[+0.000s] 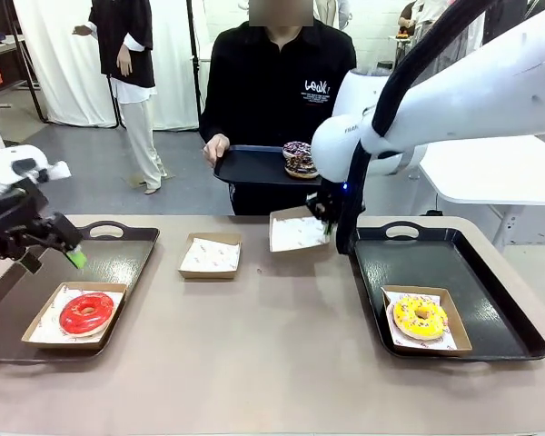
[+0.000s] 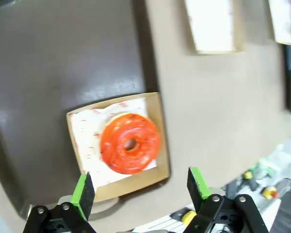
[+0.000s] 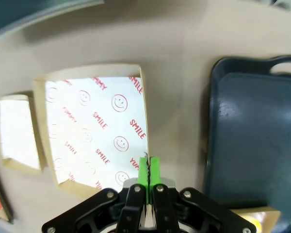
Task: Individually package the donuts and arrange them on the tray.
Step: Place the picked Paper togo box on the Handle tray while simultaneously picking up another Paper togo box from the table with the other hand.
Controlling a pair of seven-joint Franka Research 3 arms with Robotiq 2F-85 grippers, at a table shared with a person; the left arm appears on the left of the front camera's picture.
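Note:
A glossy red donut [image 1: 86, 312] [image 2: 130, 143] lies in a paper-lined box [image 1: 38, 329] on the left tray [image 1: 127, 263]. My left gripper [image 1: 53, 258] [image 2: 140, 188] hangs open just above it with nothing between its fingers. A yellow sprinkled donut [image 1: 420, 317] sits in a box on the right tray [image 1: 490, 300]. My right gripper [image 1: 330, 220] [image 3: 149, 169] is shut on the right rim of an empty paper-lined box [image 1: 296, 232] [image 3: 94, 141], beside that tray's far left corner. The person holds a small black tray [image 1: 250, 166] with a purple donut [image 1: 296, 148] and a chocolate donut [image 1: 302, 166].
Another empty paper-lined box [image 1: 210, 256] [image 3: 17, 136] lies mid-table between the two trays. The person stands at the far edge, behind the held box. The near half of the brown tabletop [image 1: 254, 363] is bare.

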